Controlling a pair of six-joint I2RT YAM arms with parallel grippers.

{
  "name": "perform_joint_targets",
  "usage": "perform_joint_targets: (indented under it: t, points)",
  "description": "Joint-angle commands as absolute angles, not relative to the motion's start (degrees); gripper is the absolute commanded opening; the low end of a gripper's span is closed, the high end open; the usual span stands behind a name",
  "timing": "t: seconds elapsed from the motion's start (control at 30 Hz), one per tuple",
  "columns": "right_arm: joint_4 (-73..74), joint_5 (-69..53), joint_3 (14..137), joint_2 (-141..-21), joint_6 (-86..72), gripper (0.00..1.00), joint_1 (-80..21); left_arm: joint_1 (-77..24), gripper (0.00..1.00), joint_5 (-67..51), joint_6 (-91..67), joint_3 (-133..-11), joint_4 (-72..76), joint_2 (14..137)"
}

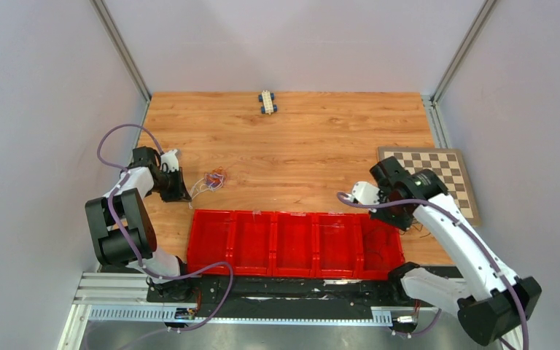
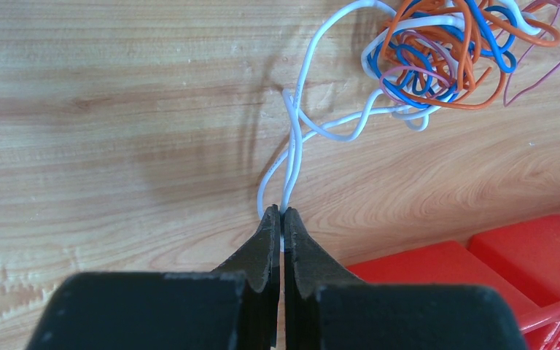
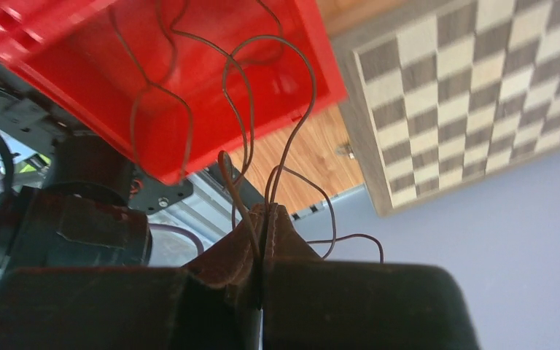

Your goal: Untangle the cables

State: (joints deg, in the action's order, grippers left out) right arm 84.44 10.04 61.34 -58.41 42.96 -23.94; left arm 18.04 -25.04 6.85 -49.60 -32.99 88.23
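A small knot of cables (image 1: 214, 179) lies on the wood table left of centre. In the left wrist view the knot (image 2: 445, 58) shows orange, blue, white and reddish wires. My left gripper (image 2: 282, 213) is shut on a white cable (image 2: 295, 142) that runs from the knot to its jaws; it also shows in the top view (image 1: 182, 194). My right gripper (image 3: 266, 211) is shut on a thin dark cable (image 3: 240, 109) that loops over the rightmost red bin; it also shows in the top view (image 1: 401, 219).
A row of red bins (image 1: 292, 244) stands along the near edge. A checkerboard (image 1: 437, 179) lies at the right. A small blue and white toy car (image 1: 267, 101) sits at the far edge. Enclosure walls stand on both sides.
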Motion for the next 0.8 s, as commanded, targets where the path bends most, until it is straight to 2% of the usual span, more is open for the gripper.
perform_joint_targets:
  t: [0.0,0.27,0.6,0.77]
  points:
    - [81.8,4.6,61.8,-62.8,37.5,0.00,-30.3,17.9,0.00,-25.7,7.4,-49.0,-33.3,87.1]
    - [74.2,-10.7,62.3,-66.6,35.7,0.00,-32.7,17.9,0.00,-25.8,7.0,-49.4,-33.4,87.2]
    - [67.3,-15.4,59.4,-67.5,36.9,0.00,-32.5,17.9,0.00,-25.3,7.4,-49.4,-33.8,87.4]
    - [66.6,-16.3,53.4,-63.1,41.5,0.00,-28.2,17.9,0.00,-25.0,7.7,-49.8,-34.3,87.6]
